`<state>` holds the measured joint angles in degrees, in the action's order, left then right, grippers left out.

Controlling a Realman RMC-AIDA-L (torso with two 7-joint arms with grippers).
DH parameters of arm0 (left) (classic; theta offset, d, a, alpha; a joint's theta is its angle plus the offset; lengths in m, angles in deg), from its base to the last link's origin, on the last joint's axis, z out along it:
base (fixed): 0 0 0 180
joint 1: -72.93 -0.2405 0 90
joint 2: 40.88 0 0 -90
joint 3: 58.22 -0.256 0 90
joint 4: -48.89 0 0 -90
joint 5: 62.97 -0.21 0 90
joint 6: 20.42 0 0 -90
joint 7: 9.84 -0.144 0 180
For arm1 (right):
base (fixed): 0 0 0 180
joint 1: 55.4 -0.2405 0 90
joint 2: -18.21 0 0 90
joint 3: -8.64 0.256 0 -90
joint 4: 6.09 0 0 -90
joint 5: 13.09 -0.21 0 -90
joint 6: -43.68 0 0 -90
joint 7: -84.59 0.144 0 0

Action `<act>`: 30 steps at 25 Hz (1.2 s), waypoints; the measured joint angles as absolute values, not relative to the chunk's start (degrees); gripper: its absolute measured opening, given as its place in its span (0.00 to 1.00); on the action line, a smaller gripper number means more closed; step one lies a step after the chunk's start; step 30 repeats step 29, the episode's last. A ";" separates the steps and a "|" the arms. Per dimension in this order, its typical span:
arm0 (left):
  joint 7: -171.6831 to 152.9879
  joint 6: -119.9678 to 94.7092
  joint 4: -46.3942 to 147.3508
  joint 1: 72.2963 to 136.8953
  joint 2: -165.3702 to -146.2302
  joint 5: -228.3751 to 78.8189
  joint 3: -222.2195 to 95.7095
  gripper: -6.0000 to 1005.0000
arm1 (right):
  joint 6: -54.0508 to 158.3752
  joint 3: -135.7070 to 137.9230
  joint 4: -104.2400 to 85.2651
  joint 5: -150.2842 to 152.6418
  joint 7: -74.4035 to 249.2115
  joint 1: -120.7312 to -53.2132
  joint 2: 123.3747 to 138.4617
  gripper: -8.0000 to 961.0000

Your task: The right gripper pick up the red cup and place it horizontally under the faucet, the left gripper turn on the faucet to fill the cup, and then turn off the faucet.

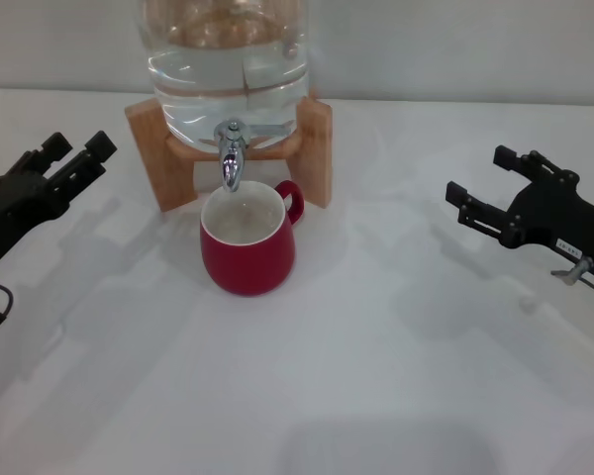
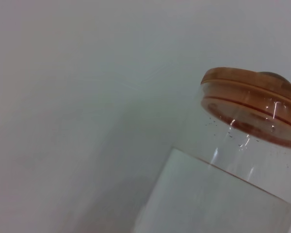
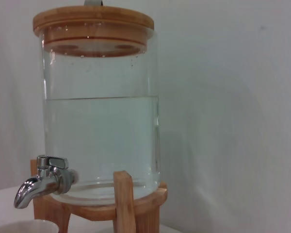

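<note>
From the head view, the red cup stands upright on the white desk, its mouth right under the spout of the faucet, handle turned toward the wooden stand. The cup's inside looks pale; I can't tell whether it holds water, and no stream shows. The left hand hovers well to the left of the glass jar, fingers spread apart and holding nothing. The right hand hangs well off to the right, also spread wide and empty.

The left wrist view shows only the jar's upper part and its wooden lid against the wall; that hand's own fingers are out of sight there.

The right wrist view looks at the jar side-on: water line a good way below the lid, chrome faucet pointing down, cup rim just at the edge.

My worry is the lever: it's small and slick, and a hand coming in off-line could slip off it or shove the jar on its stand, knocking the spout away from the cup. If the tap stays open too long, the squat cup would overflow onto the desk.

A small tag on the right hand is too tiny to read; no other writing shows.
</note>
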<state>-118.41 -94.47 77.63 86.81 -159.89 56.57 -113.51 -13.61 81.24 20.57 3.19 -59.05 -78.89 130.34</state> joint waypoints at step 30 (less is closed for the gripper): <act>-118.23 -94.70 77.45 86.99 -159.89 56.56 -113.25 0.89 | -18.46 85.72 20.33 3.24 -62.41 -77.01 132.11 0.89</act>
